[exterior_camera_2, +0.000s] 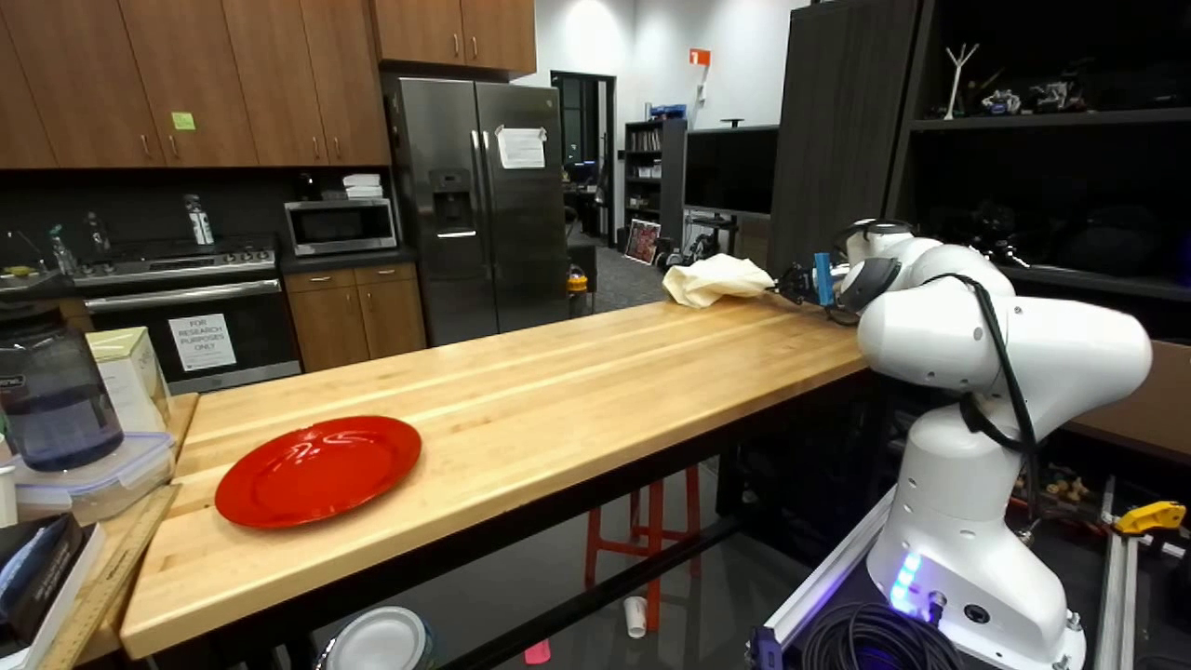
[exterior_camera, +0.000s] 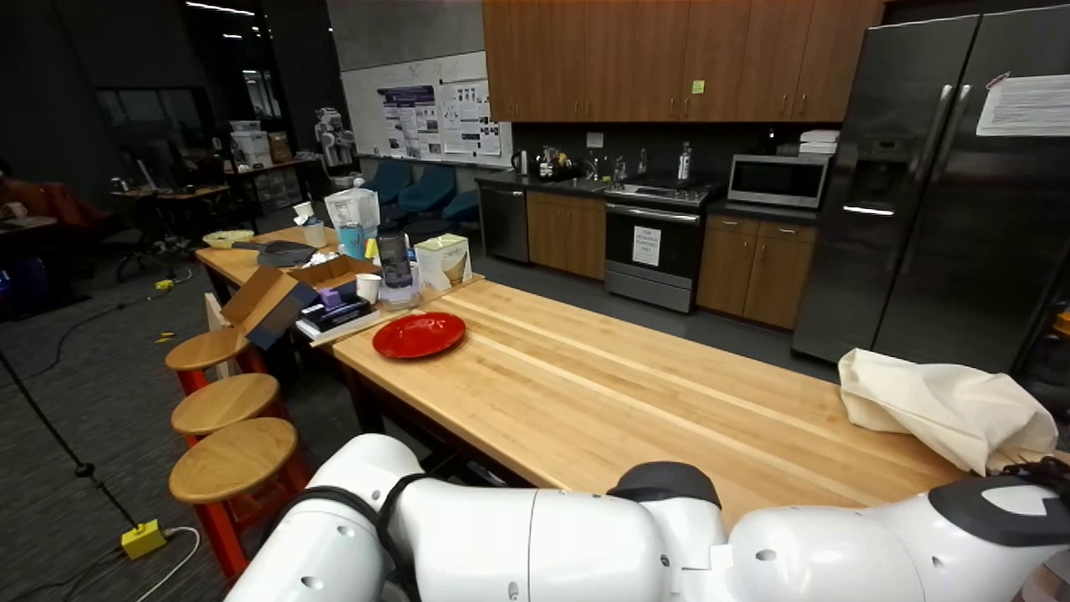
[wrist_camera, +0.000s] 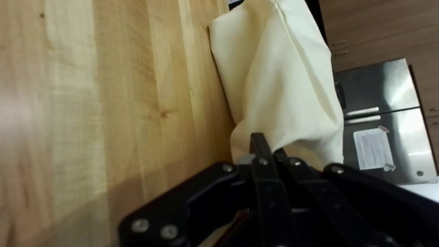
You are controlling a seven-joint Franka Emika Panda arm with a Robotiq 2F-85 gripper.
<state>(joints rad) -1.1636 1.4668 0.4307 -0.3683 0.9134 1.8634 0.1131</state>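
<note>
A cream cloth [wrist_camera: 284, 82], perhaps a bag, lies bunched on the wooden tabletop [wrist_camera: 130, 85]. In the wrist view my gripper [wrist_camera: 272, 146] is shut with a fold of it pinched between the fingertips. The rest of the cloth spreads out ahead of the fingers and rises in loose folds. Both exterior views show this cloth [exterior_camera: 945, 405] at one end of the table; the gripper [exterior_camera_2: 789, 285] meets its edge low over the wood. A red plate [exterior_camera_2: 321, 470] rests near the opposite end, well away from the arm.
Beyond the red plate [exterior_camera: 418, 334] stand an open cardboard box [exterior_camera: 272, 301], a white cup [exterior_camera: 368, 287], a dark-lidded jar [exterior_camera_2: 56, 391] and a carton [exterior_camera: 443, 261]. Wooden stools [exterior_camera: 232, 460] line one side of the table. A fridge [exterior_camera_2: 479, 205] is across the aisle.
</note>
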